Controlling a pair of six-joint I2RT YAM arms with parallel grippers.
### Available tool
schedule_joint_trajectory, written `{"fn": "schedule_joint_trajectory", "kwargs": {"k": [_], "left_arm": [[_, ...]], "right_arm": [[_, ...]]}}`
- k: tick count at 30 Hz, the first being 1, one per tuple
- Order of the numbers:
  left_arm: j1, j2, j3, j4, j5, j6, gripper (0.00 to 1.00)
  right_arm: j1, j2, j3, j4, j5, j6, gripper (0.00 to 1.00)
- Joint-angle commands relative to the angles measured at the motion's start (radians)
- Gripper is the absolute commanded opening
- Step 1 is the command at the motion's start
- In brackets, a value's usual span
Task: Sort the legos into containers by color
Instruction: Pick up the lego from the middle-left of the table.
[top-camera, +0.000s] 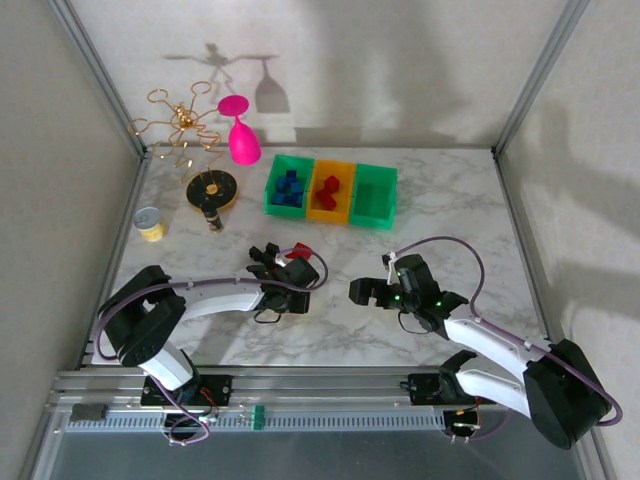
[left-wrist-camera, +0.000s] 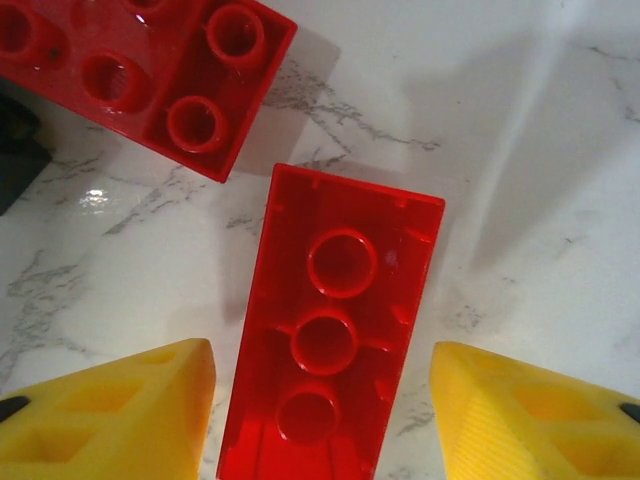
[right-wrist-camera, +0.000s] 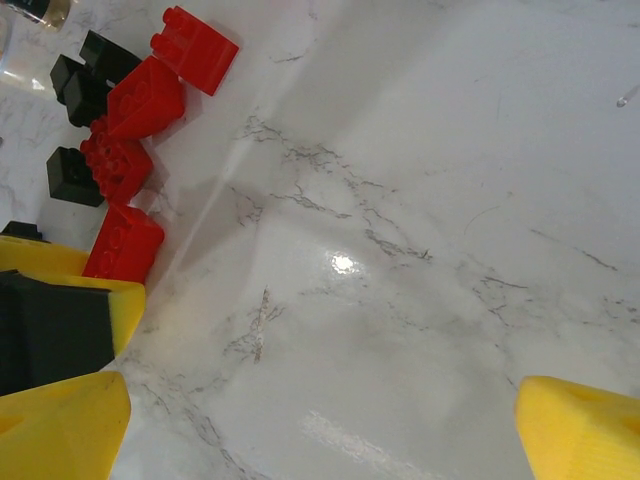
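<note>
- Yellow fingertips (left-wrist-camera: 120, 410) of the left gripper (left-wrist-camera: 320, 415) are standing apart on either side of a red brick (left-wrist-camera: 335, 330). It is lying hollow side up on the marble table (left-wrist-camera: 520, 150), and neither fingertip is touching it as far as I am seeing.
- That brick's long axis is running away from the wrist, leaning slightly to the right, so the fingers are facing its two long sides. I am judging this to be the relation that matters: a plain close should be pinching across the narrow width.
- Just beyond it, a second red brick (left-wrist-camera: 150, 70) is lying crosswise, near but apart, stud side up.
- From above, I am placing the orange bin (top-camera: 330, 219), which is holding red bricks (top-camera: 328, 190), farther out and to the right of this arm. It is sitting between the left green bin (top-camera: 285, 210), which is holding blue bricks (top-camera: 288, 188), and the right green bin (top-camera: 375, 190).
- Over on the other side, the right gripper (right-wrist-camera: 320, 430) is hanging wide apart above the table, gripping nothing. The heap of red and black bricks (right-wrist-camera: 120, 170) is lying off to its upper left, so I am judging the left arm the nearer one for this pick.
</note>
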Motion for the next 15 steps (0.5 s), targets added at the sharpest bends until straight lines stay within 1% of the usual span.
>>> {"fn": "schedule_joint_trajectory", "kwargs": {"k": [1,3,5,9,15], "left_arm": [[-0.009,0.013,-0.006,0.012,-0.015,-0.007,0.53],[-0.008,0.011,-0.004,0.014,-0.016,-0.006,0.48],[-0.008,0.011,-0.004,0.014,-0.015,-0.004,0.45],[-0.011,0.002,-0.007,0.017,-0.003,0.0,0.35],[-0.018,-0.045,0.016,-0.019,-0.016,-0.001,0.32]], "right_arm": [[0.007,0.0,0.001,0.012,0.017,0.004,0.99],[0.007,0.001,0.0,0.012,0.017,0.005,0.99],[0.007,0.003,0.002,0.015,0.018,0.002,0.99],[0.007,0.007,0.009,0.016,0.011,0.0,0.99],[0.007,-0.007,0.012,0.025,-0.003,0.01,0.99]]}}
